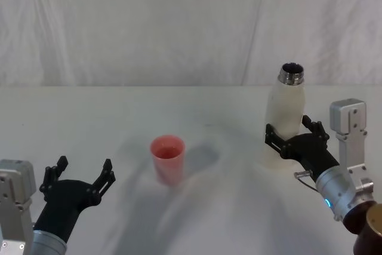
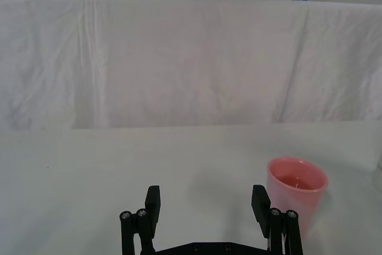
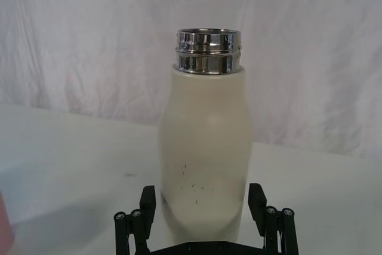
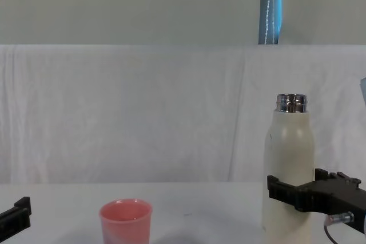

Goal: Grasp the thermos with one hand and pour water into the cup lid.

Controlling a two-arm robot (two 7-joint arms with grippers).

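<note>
The bottle (image 1: 287,125) stands upright on the table (image 1: 227,207) at the robot's right, its steel neck uncapped. The right tool (image 1: 290,138) straddles its lower body with fingers spread — a gap shows on each side, so nothing is gripped. The pink cup (image 1: 168,158) sits well apart toward the middle, with the left tool (image 1: 83,174) released beside it. Closing this low risks a top-heavy hold — the bottle could swing or slip when tipped and miss the small cup.
</note>
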